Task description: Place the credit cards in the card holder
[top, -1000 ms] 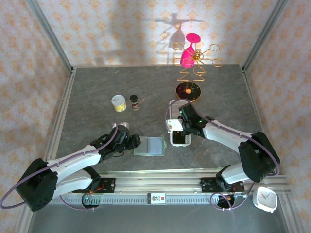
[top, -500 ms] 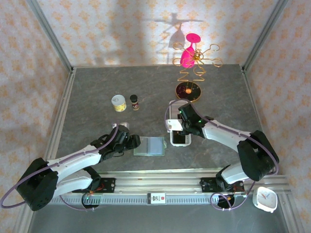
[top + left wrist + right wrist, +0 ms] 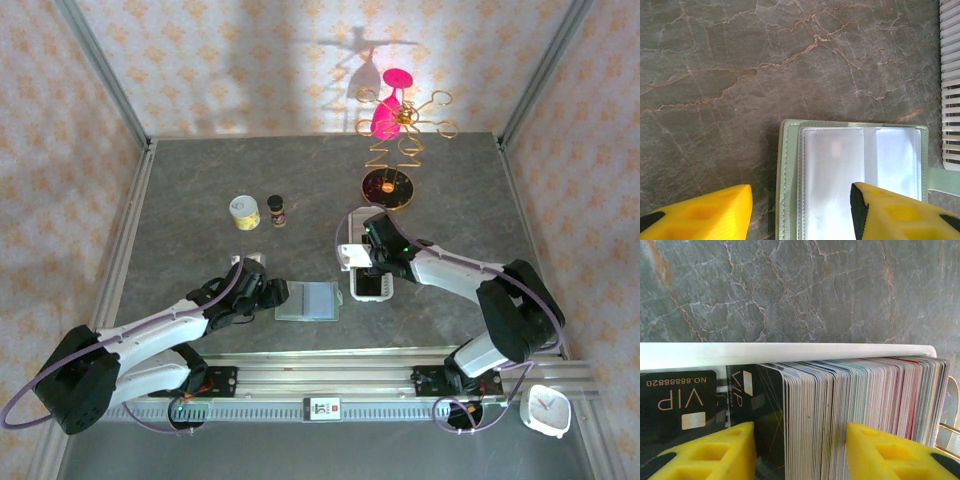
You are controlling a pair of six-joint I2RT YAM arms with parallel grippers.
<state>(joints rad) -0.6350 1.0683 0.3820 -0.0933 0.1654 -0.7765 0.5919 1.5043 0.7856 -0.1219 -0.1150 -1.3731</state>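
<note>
Near edge: a white clock [image 3: 545, 410] sits beyond the arm bases, at the right corner, off the counter [image 3: 200, 200].

Left pincer [image 3: 800, 215]: low over the counter, jaws about half apart and clamped on nothing. One yellow finger [image 3: 700, 210] is over bare stone. The other is over the card holder [image 3: 308, 300].

Card holder: sage-green wallet lying open and flat, near the front and close to the middle of the counter. Its clear plastic sleeves face up (no card seen in them). The snap tab sticks out on the side toward the white tray [image 3: 790, 350], which lies just beside it.

Right pincer [image 3: 800, 455]: down in the tray, one finger on each side of a thick bundle of credit cards [image 3: 840, 410]. The cards stand on edge, packed tight. The fingers sit against the cards, but I cannot tell whether they are squeezing. A black VIP card [image 3: 680, 400] lies at the left end of the stack, partly behind one finger.

Farther back, left of centre: a small yellow can [image 3: 244, 212], with a dark little bottle [image 3: 277, 210] just beside it, both upright.

Far right of centre: a gold wire stand [image 3: 388, 187] carrying a pink glass [image 3: 388, 115], just behind the tray.
</note>
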